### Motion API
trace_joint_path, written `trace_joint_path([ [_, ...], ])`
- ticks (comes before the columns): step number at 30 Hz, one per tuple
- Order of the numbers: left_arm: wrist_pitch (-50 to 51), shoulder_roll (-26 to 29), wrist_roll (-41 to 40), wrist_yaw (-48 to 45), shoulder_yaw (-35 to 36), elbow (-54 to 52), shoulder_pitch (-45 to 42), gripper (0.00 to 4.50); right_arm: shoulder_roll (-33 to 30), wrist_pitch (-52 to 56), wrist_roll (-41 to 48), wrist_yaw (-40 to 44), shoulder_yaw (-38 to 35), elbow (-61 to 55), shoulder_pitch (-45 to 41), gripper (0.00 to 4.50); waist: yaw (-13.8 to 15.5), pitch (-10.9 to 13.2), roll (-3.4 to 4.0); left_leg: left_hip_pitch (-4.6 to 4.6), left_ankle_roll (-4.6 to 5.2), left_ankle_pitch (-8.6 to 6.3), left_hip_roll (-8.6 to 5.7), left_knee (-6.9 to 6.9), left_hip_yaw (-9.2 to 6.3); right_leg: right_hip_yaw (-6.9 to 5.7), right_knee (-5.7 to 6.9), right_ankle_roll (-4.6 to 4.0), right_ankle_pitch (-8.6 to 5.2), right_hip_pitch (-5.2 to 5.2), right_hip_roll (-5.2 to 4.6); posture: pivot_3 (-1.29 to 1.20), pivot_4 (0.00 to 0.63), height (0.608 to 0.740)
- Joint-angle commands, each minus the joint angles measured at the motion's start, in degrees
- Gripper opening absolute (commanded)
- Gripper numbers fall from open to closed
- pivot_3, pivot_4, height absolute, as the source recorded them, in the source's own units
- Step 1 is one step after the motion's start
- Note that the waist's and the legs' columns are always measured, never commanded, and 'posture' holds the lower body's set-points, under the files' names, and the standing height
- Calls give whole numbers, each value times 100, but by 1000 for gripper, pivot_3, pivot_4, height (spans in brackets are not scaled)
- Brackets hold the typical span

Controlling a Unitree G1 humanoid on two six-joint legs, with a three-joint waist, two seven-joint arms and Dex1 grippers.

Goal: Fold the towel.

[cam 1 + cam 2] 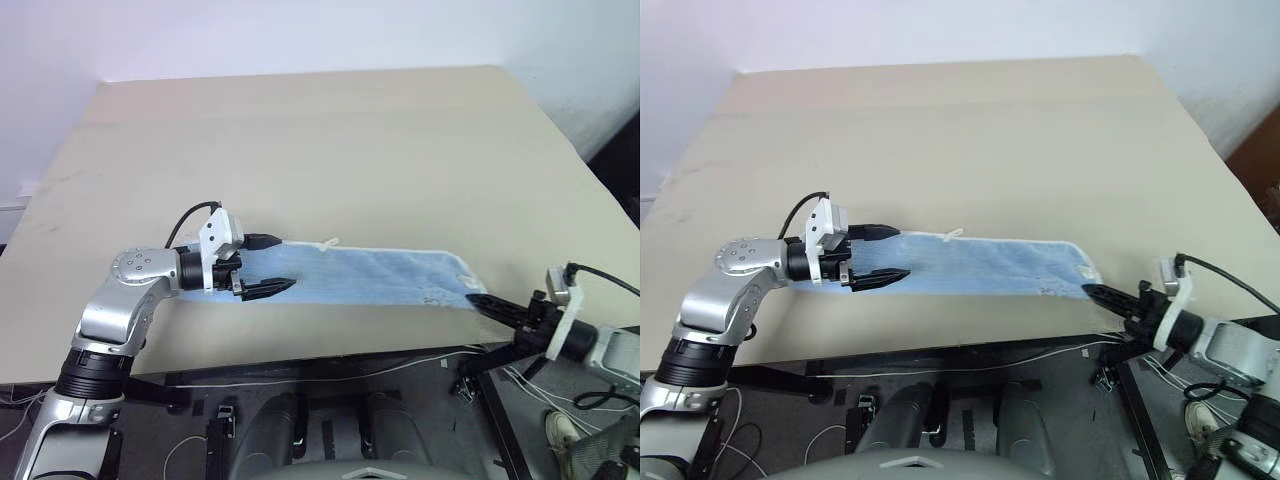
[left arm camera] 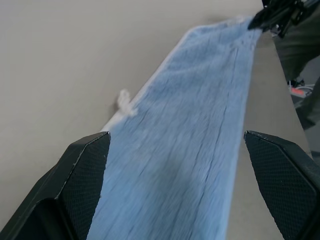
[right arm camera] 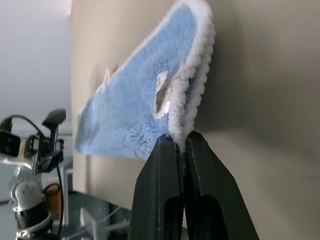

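Observation:
The towel (image 1: 370, 275) lies as a long, narrow light blue strip with cream-white edging along the front of the table (image 1: 300, 130). A small white loop tag (image 1: 328, 243) sticks out from its far edge. My left gripper (image 1: 285, 262) is open over the towel's left end, one finger (image 2: 85, 170) on each side of the strip. My right gripper (image 3: 181, 142) is shut on the layered white edging at the towel's right end, just off the table's front right edge. In the left wrist view, the right gripper (image 2: 280, 12) shows at the strip's far end.
The table's front edge (image 1: 330, 350) runs just below the towel. Under it lie cables (image 1: 400, 365) and dark equipment. A white wall (image 1: 300, 35) stands behind the table, whose wide beige top stretches away beyond the towel.

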Motion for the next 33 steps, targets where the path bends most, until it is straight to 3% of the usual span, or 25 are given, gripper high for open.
trace_joint_path([
  [1, -132, 21, 10, 28, 19, -62, -119, 4500, -270, -359, 43, 262, -122, -167, -134, 49, -4, 0, -1, 0, 0, 0, 0, 0, 0, 0, 0, 0, 0, 0, 0, 0, 150, 740],
  [16, -124, 61, 14, 67, 36, -70, -149, 4500, -736, -714, 332, 1021, 1966, -2294, -1205, 49, 5, 2, 0, -10, 8, -4, 1, 3, -1, -3, -9, 1, -1, -5, -3, 0, 150, 740],
  [24, -202, 27, 40, 132, 27, -84, -75, 4500, -229, -1081, -578, 1100, 3715, -2604, -2092, 49, -21, 3, 0, -13, -1, -13, 0, 1, -1, -2, -9, 0, -1, -12, -4, 0, 150, 740],
  [33, -211, 72, 38, 245, 53, -236, 58, 4500, 113, -1340, -1540, 1485, 4691, -2170, -2751, 49, -1, 3, 0, -22, 4, -16, -8, -1, 0, -2, -9, -1, 1, -21, -8, 0, 150, 740],
])
